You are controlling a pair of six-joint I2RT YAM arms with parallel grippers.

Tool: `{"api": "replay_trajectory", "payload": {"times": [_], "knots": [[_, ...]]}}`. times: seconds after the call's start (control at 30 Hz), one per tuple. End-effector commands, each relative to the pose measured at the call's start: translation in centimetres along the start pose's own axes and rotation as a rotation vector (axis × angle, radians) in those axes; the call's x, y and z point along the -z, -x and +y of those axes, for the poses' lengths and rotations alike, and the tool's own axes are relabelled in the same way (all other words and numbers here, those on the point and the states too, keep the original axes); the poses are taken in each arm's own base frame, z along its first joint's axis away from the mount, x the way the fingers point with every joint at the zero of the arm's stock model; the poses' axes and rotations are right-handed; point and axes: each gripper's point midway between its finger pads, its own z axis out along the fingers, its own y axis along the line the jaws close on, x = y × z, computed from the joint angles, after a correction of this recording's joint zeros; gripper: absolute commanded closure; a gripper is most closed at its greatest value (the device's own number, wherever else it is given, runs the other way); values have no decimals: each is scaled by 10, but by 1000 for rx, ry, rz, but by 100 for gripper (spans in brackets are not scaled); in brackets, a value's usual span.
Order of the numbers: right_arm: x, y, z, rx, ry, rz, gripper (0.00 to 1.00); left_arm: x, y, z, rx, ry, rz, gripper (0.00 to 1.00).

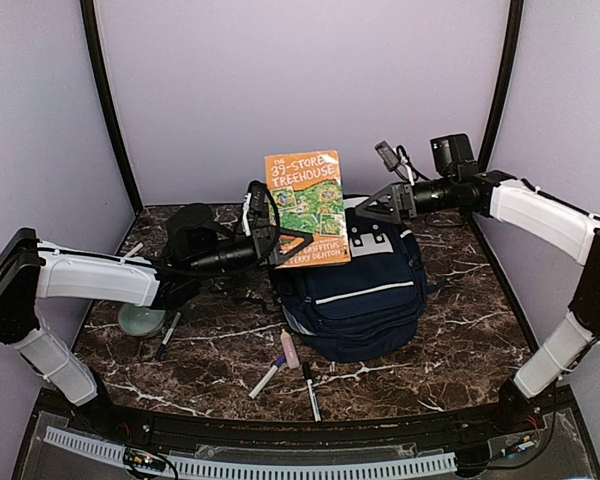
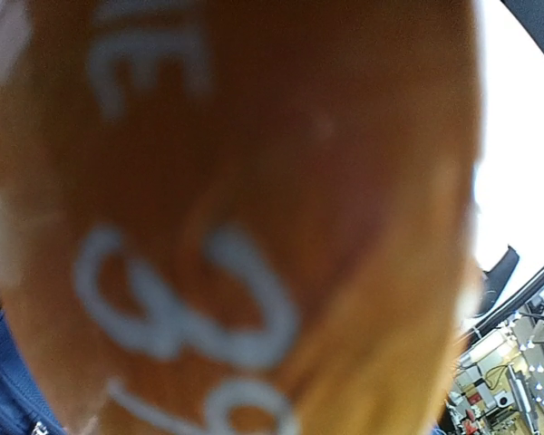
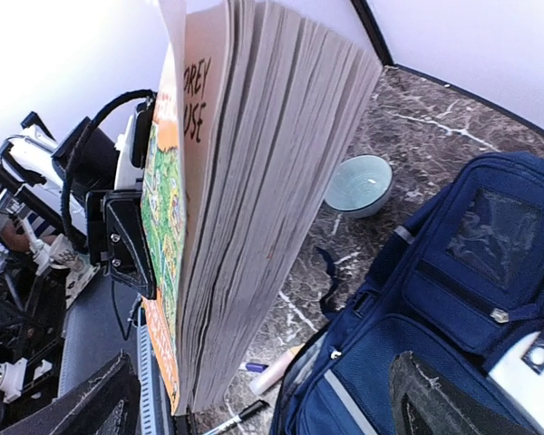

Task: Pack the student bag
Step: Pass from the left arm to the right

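Bag (image 1: 365,300): navy, lying on the marble table (image 1: 460,340), directly below the right gripper (image 1: 365,210) and just right of and below the left gripper (image 1: 280,243). White stripes and pale patch face up; front pockets zipped.

Left gripper: jaws clamped on the lower left edge of an orange book (image 1: 305,200), "The 39-Storey Treehouse". Book is upright in the air, cover toward the top camera, lower right corner over the bag's upper left. The left wrist view is filled by the blurred orange cover and white lettering, with a sliver of navy at the lower left.

Right gripper: jaws wide apart, nothing between the pads. It hangs level, fingertips pointing at the book's right edge, close but apart from it. In its wrist view the page block stands just ahead, nearer the left finger, with the bag's mesh pocket ahead of the right finger.

Table below and behind the left jaws: pale green bowl (image 1: 140,318), with a dark pen (image 1: 167,335) just beside it. Below the book, in front of the bag: a white marker (image 1: 265,380), a pinkish stick (image 1: 290,350) and a black-tipped marker (image 1: 311,390), all close together; whether they touch the bag I cannot tell.
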Motion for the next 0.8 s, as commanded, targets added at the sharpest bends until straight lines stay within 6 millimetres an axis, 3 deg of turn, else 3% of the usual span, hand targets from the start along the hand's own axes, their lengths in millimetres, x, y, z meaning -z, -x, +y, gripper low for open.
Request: {"api": "replay_trajectory", "payload": {"times": [0.0,0.2,0.37,0.63,0.77], "knots": [[-20,-7,19,-41,152,10,5,7,34,-53,-74,-181,-111,100],[-47,-15,30,-21,222,33,5,5,33,-55,-45,-212,-108,100],[-56,-5,43,-86,287,44,7,5,31,-60,-18,-249,-108,100],[-54,19,56,-133,376,-7,40,2,21,-45,-18,-209,-96,100],[-52,24,54,-142,365,-29,49,2,17,-39,-1,-213,-103,100]]}}
